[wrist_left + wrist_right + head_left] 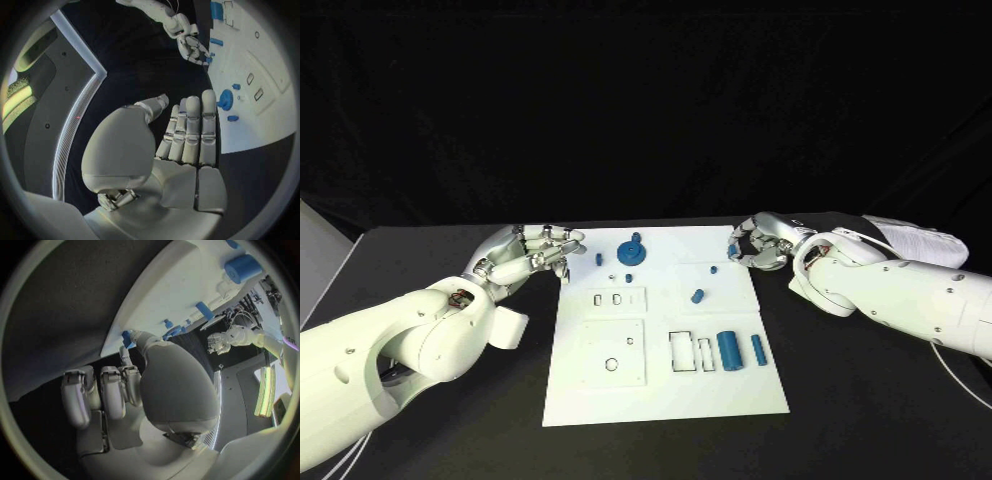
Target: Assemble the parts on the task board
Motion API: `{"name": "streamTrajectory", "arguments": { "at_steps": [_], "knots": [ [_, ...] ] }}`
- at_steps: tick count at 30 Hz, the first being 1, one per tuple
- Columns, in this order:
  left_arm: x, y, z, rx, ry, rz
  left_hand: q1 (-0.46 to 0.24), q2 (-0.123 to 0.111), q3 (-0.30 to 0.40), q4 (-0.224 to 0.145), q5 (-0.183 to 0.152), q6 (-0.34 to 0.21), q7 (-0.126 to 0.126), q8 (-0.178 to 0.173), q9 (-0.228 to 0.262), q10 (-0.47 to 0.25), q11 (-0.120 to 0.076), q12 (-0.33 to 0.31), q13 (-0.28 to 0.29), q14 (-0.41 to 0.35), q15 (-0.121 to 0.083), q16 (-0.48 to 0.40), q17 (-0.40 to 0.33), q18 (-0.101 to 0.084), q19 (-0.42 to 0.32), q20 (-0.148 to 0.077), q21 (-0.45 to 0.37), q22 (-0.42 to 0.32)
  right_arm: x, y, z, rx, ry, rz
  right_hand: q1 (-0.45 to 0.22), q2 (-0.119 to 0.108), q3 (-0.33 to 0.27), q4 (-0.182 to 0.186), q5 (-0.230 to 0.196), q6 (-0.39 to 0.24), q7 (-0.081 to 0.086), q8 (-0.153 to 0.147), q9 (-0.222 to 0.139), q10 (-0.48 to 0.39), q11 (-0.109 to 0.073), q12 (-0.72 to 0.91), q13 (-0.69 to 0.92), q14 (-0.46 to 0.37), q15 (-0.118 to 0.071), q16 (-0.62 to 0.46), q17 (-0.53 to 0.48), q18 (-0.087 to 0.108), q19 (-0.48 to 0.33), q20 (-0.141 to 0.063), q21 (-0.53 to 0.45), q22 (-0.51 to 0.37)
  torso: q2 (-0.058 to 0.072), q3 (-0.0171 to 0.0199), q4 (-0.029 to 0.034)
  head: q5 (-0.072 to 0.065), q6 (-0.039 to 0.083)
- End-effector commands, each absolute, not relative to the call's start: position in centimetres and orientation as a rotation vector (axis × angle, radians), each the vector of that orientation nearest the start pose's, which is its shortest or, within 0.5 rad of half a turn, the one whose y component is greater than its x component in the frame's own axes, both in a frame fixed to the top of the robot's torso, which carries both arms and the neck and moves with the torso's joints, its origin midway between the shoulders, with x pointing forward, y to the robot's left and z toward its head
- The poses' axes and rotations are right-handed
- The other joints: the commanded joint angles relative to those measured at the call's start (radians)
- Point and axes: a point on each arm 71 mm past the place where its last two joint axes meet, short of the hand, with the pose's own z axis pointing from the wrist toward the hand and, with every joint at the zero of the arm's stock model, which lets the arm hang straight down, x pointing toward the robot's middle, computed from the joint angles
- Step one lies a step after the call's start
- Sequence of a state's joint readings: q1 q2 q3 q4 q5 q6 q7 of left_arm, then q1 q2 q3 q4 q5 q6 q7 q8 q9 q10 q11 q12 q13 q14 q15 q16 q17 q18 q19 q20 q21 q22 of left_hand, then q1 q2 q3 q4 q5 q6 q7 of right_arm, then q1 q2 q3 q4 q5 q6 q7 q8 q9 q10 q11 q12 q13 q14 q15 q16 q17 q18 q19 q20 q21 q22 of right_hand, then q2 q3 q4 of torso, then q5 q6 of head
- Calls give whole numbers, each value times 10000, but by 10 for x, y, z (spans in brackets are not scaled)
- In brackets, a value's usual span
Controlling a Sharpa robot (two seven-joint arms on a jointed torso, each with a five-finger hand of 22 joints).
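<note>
The white task board (661, 385) lies in the middle of the table. A blue gear-like part (632, 250) and several small blue parts (697, 295) sit on its far half. A blue cylinder (728, 352) and a blue bar (759, 349) lie by the slots on its right side. My left hand (538, 250) hovers at the board's far left corner, fingers straight and close together, holding nothing. At the far right corner is my right hand (764, 242), fingers curled in. Its thumb and a finger (134, 337) pinch a small blue part (127, 337).
The board has rectangular slots (687, 352) and round holes (612, 364) on its near half. Black table surrounds the board on all sides. Both white forearms reach in along the board's left and right edges.
</note>
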State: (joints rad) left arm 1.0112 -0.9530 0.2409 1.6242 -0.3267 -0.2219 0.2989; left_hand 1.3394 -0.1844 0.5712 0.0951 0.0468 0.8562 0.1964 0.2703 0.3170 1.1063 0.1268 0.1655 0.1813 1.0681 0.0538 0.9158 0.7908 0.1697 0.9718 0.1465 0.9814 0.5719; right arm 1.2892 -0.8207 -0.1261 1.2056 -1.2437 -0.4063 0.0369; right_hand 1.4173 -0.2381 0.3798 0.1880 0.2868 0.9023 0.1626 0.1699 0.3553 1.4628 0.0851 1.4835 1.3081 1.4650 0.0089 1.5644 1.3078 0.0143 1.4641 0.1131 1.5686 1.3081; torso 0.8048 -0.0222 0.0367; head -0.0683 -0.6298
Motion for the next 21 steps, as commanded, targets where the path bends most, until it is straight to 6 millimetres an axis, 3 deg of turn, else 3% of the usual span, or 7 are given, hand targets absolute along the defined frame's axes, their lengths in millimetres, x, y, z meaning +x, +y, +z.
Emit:
{"name": "streamTrajectory", "arguments": {
  "at_steps": [1,11,21],
  "knots": [
    [469,230,-153,-8548,14587,-15838,-63,55,-7,-43,32,-69,-2,-21,8,-80,-4,67,16,-39,1,-34,-9,150,-48,17,-35,-15,542,-289,-179,389,16076,5214,-28,91,51,-8,62,78,12,50,8,117,-27,68,1687,1058,-23,64,2630,-143,1067,-8,22,2627,5,-1,-1,3,-6],
    [469,230,-153,-8559,14600,-15813,-61,60,-3,-46,33,-70,-1,-21,10,-83,-4,68,17,-37,0,-37,-12,150,-50,17,-35,-16,542,-289,-180,385,16129,5217,-46,141,138,13,73,228,-43,130,32,164,-76,102,1724,1058,-82,64,2630,-143,1067,-61,22,2627,0,10,-3,4,-25],
    [469,230,-153,-8559,14604,-15789,-60,62,2,-54,33,-81,5,-25,12,-96,-1,66,18,-32,1,-43,-17,151,-53,17,-36,-17,542,-288,-179,358,16037,5270,-189,500,470,97,199,873,-367,636,228,297,-354,187,1828,1058,-383,64,2630,-143,1067,-329,22,2627,8,16,-1,7,-32]
  ]
}}
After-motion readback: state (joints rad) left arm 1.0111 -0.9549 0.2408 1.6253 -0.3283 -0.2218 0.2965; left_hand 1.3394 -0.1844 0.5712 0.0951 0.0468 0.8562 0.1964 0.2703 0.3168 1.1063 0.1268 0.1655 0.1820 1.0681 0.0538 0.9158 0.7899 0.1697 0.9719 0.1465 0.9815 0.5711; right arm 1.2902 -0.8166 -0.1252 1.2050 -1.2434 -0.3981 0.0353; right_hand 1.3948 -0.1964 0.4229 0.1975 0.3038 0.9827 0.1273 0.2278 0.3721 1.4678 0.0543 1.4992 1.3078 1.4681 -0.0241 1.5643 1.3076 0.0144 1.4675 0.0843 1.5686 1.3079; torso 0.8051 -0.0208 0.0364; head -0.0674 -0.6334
